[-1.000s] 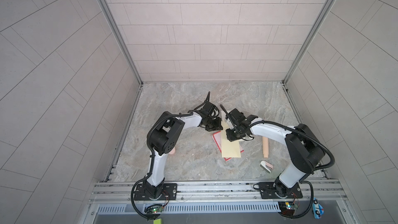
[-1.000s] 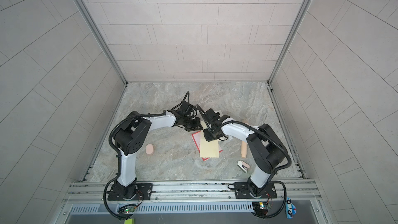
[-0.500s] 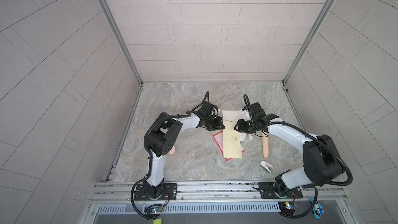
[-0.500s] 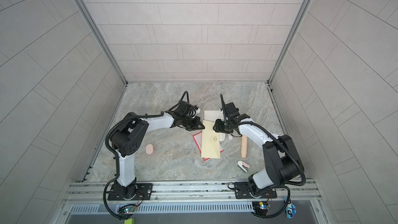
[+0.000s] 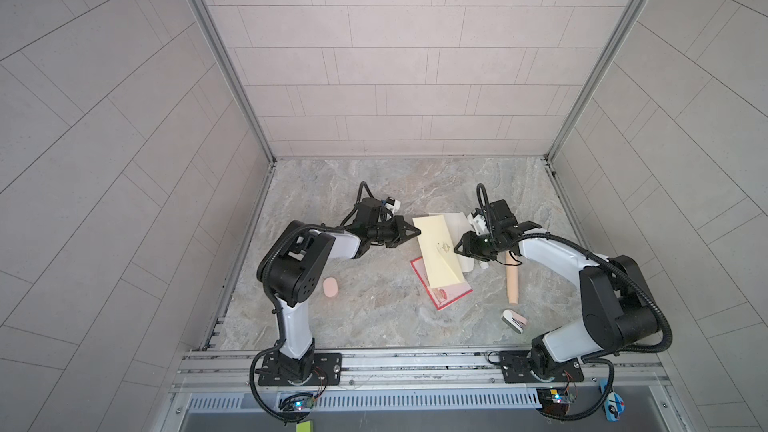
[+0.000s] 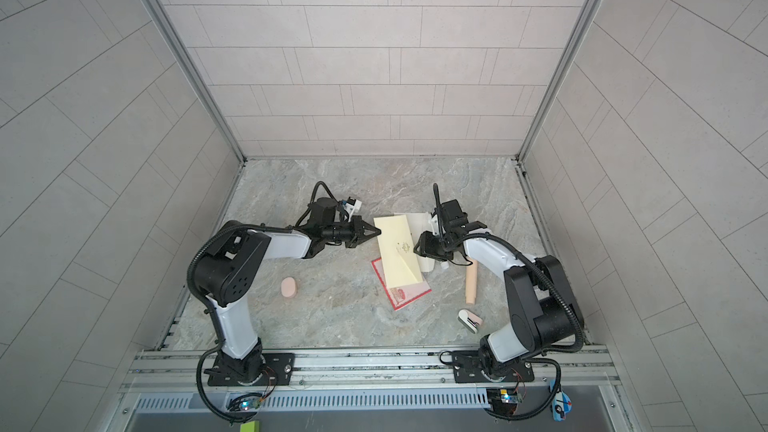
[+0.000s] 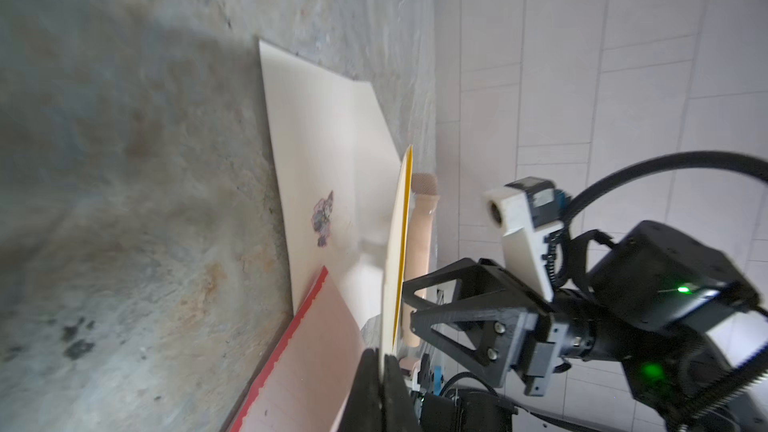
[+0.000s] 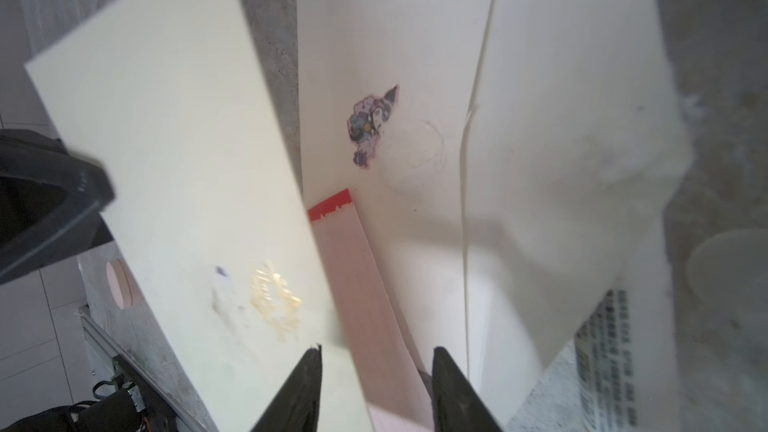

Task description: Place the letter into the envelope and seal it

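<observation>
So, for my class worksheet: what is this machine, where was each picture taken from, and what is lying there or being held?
These are two robot arms bolted along the near edge of a stone-patterned table. Two pictures look down from overhead, side by side; the other two come from a camera on each arm's wrist. The left hand pinches the edge of a pale yellow paper. The right hand is open. On the table lie a cream envelope with a sticker, a red-edged pink card, a wooden cylinder and a pink oval.
</observation>
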